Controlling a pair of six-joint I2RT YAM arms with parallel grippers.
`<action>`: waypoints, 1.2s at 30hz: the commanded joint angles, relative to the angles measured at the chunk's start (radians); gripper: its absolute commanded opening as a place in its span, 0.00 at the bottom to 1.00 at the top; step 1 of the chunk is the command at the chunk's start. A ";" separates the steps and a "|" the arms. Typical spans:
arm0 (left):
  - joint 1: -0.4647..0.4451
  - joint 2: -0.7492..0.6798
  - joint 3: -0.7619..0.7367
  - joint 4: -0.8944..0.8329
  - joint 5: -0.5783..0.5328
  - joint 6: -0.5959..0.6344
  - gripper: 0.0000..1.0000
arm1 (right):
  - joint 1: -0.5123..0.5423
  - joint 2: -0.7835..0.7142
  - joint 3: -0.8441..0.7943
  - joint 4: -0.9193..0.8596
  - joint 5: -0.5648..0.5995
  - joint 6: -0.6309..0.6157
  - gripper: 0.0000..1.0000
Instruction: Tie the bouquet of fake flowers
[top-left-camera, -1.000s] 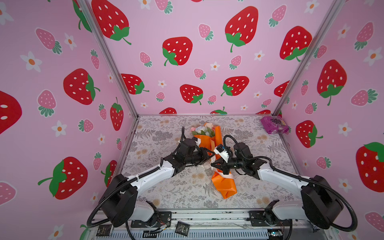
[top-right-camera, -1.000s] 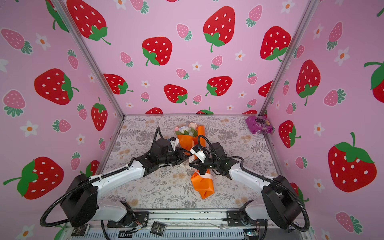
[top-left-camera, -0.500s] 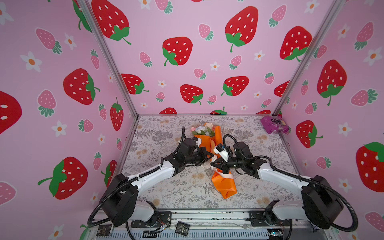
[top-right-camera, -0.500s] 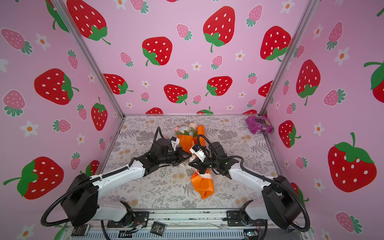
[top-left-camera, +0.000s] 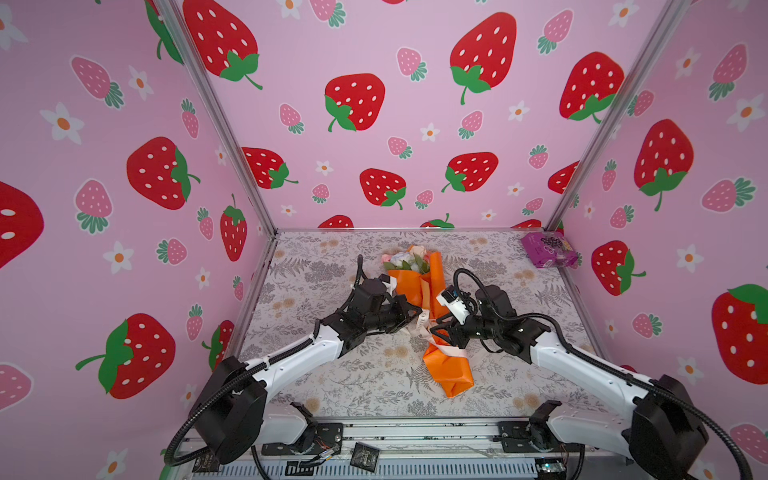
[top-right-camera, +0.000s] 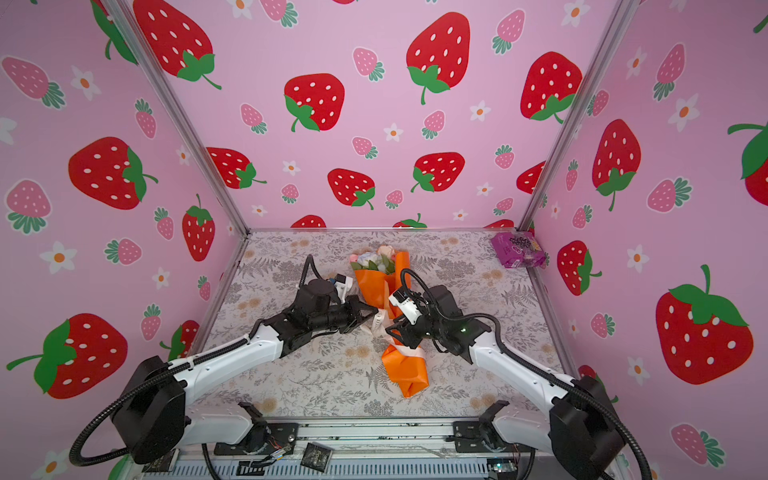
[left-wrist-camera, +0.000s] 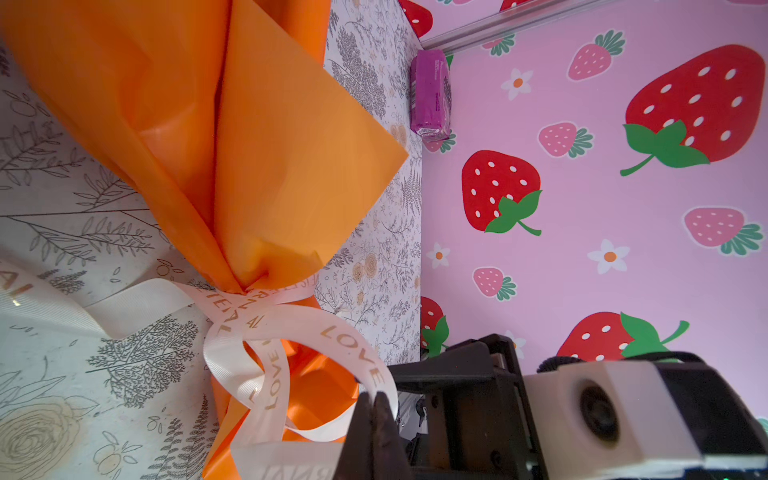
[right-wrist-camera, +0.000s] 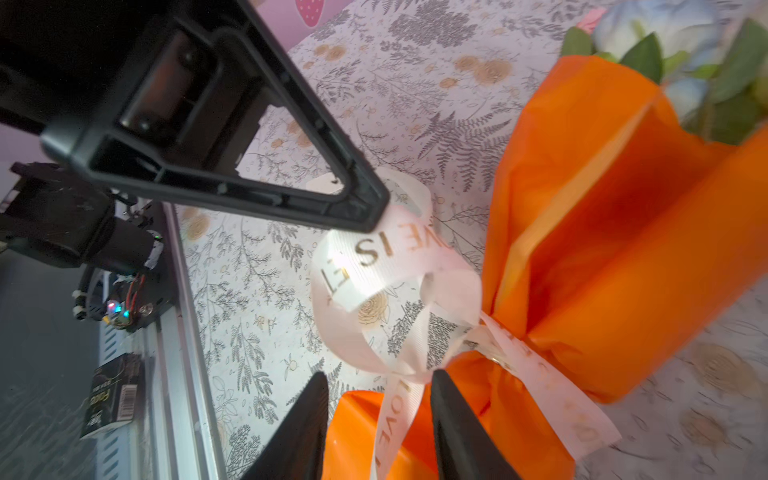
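Observation:
The bouquet of fake flowers (top-left-camera: 415, 286) (top-right-camera: 370, 286) lies on the table in orange paper, its rose heads (top-left-camera: 405, 259) toward the back wall. A cream ribbon (left-wrist-camera: 266, 320) with gold lettering is knotted round its narrow waist. My left gripper (top-left-camera: 419, 318) (left-wrist-camera: 374, 401) is shut on one ribbon loop just left of the knot. My right gripper (top-left-camera: 434, 328) (right-wrist-camera: 378, 382) stands open right of the knot. A loose ribbon strand (right-wrist-camera: 395, 415) hangs between its fingers without being pinched. In the right wrist view the left fingertip (right-wrist-camera: 365, 208) pinches the ribbon (right-wrist-camera: 374, 249).
A small purple packet (top-left-camera: 546, 249) (top-right-camera: 517, 249) lies in the back right corner by the wall. Strawberry-print walls close in three sides of the floral table (top-left-camera: 332, 374). Both arms meet over the bouquet's middle, and its orange tail (top-left-camera: 453, 374) points to the front edge.
My right gripper has opened and let go of the ribbon. My left gripper has closed on its ribbon loop. Both arms have hardly moved.

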 joint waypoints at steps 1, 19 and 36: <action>0.007 0.000 -0.007 0.001 -0.006 -0.005 0.00 | 0.005 -0.051 0.013 -0.162 0.153 -0.076 0.40; 0.011 0.005 -0.008 0.014 0.009 -0.006 0.00 | 0.161 0.010 0.055 -0.310 0.327 -0.556 0.42; 0.016 -0.003 -0.022 0.012 0.006 -0.010 0.00 | 0.162 0.074 0.058 -0.374 0.240 -0.655 0.39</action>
